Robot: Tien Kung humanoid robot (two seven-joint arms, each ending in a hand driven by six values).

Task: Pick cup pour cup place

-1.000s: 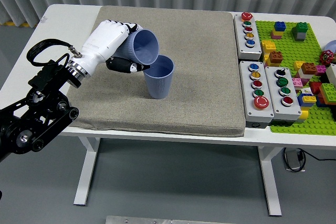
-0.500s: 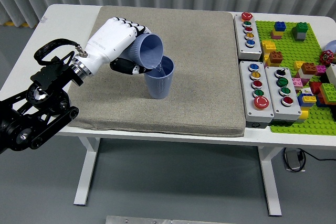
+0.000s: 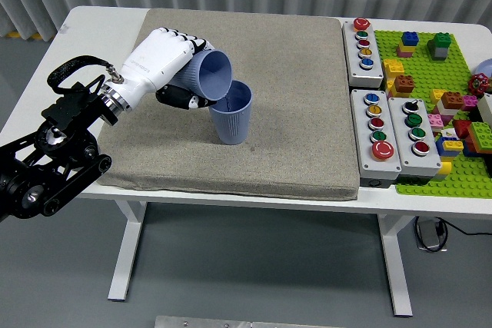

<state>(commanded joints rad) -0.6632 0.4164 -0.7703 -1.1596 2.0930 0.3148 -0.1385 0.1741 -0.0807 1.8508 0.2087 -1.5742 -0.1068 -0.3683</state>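
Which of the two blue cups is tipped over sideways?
The ribbed blue cup held in the robot's left hand is tipped. The other blue cup stands upright on the grey mat.

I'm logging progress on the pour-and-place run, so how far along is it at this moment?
Picking looks done: the left hand grips the tilted cup off the mat. Pouring is in hand, with its mouth tipped over the rim of the upright cup; whether anything flows cannot be told. Setting the held cup down is left.
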